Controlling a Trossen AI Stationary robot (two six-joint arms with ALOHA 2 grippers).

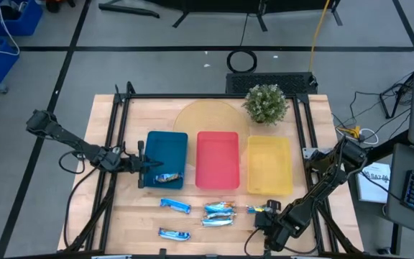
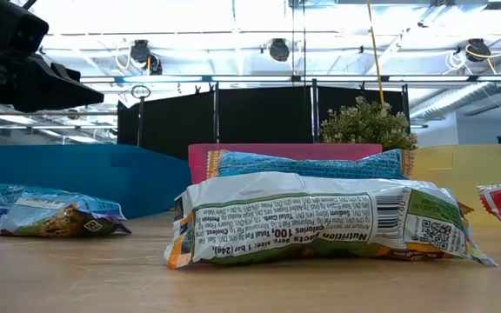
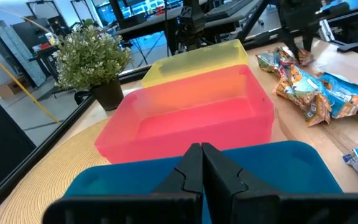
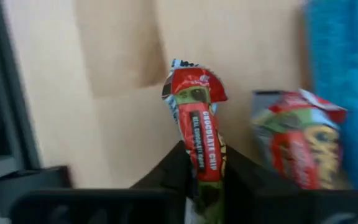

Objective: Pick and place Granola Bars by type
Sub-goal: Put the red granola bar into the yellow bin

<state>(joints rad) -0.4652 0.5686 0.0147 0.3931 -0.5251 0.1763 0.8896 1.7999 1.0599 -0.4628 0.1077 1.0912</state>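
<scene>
My right gripper (image 1: 267, 211) is near the table's front right edge, shut on an orange-red granola bar (image 4: 199, 127), which also shows in the high view (image 1: 253, 209). My left gripper (image 1: 149, 165) hovers over the blue tray (image 1: 169, 147), shut and empty, as the left wrist view (image 3: 201, 167) shows. A silvery-blue bar (image 1: 168, 178) lies at the blue tray's near edge. Two blue bars (image 1: 175, 206) (image 1: 174, 234) lie flat on the table. A small pile of bars (image 1: 219, 214) lies in front of the red tray (image 1: 217, 159). My right gripper pinches the orange-red bar's near end (image 4: 205, 169) between its two fingers. The fingers lie along the bar, which sticks out past them toward the table's left. Whether it is clear of the table, I cannot tell.
The yellow tray (image 1: 269, 164) stands right of the red one. A potted plant (image 1: 266, 103) and a round woven mat (image 1: 203, 117) are behind the trays. Black rails (image 1: 117, 129) run along the table's sides. Bare wood lies at the front left.
</scene>
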